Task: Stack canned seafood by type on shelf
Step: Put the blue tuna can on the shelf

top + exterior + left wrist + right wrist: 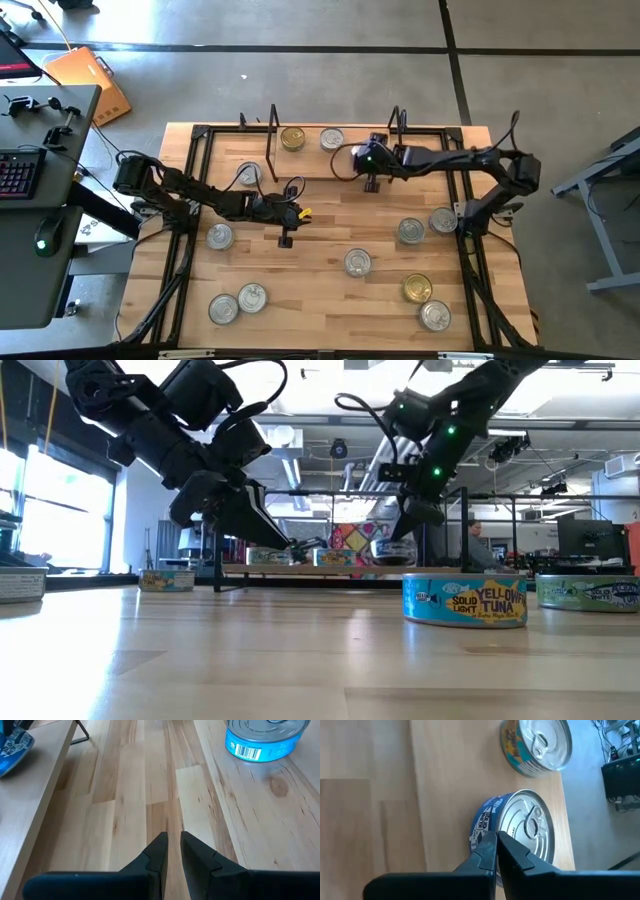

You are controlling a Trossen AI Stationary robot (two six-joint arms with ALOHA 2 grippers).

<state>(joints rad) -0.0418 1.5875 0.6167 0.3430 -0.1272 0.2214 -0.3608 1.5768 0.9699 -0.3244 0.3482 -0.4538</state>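
The shelf [320, 160] is a light board with black wire ends at the table's far side. On it stand a gold-lidded can [292, 138] and a silver-lidded can [331, 138]; a third can [249, 174] sits by its left end. My right gripper [496, 837] is shut, just right of the silver-lidded, blue-labelled can [520, 830] and near the shelf's front edge. My left gripper [172, 840] is slightly open above bare table [285, 238], in front of the shelf. A blue-labelled can [265, 740] stands ahead of it.
Several more cans stand scattered on the table: one by the left arm [220, 236], one mid-table [357, 262], two at the right [411, 231] [443, 220], and pairs near the front corners [252, 297] [417, 289]. Black frame rails [185, 250] run along both table sides.
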